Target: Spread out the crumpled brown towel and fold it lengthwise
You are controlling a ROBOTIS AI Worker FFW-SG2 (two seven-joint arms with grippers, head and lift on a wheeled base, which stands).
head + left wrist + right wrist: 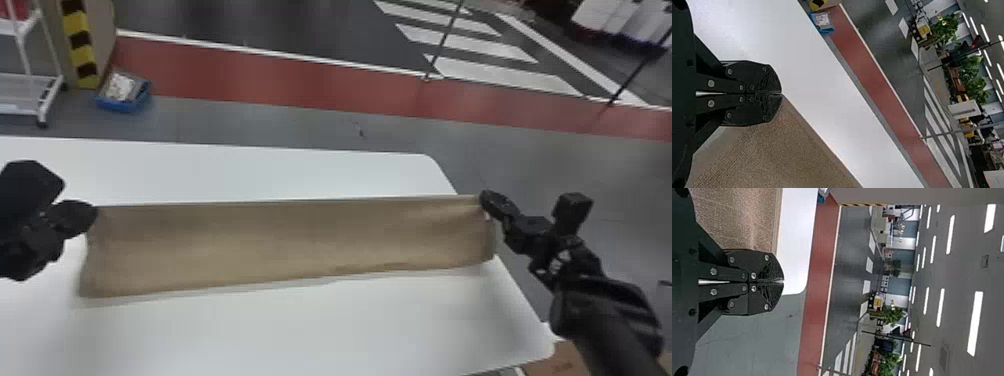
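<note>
The brown towel (280, 240) is stretched into a long, mostly smooth strip across the white table (300, 330), its upper edge pulled straight between the two grippers. My left gripper (91, 214) pinches its far left corner, and my right gripper (486, 201) holds the far right corner, near the table's right edge. In the left wrist view the towel (789, 152) runs out from the closed tips of the left gripper (778, 93). From the right wrist, the towel (738, 219) meets the closed fingers of the right gripper (781, 281).
Beyond the table's far edge are grey floor and a red strip (250, 77). A blue box (122, 102) stands on the floor at the far left, near a white rack (30, 92). A brown carton (562, 361) lies below the table's near right corner.
</note>
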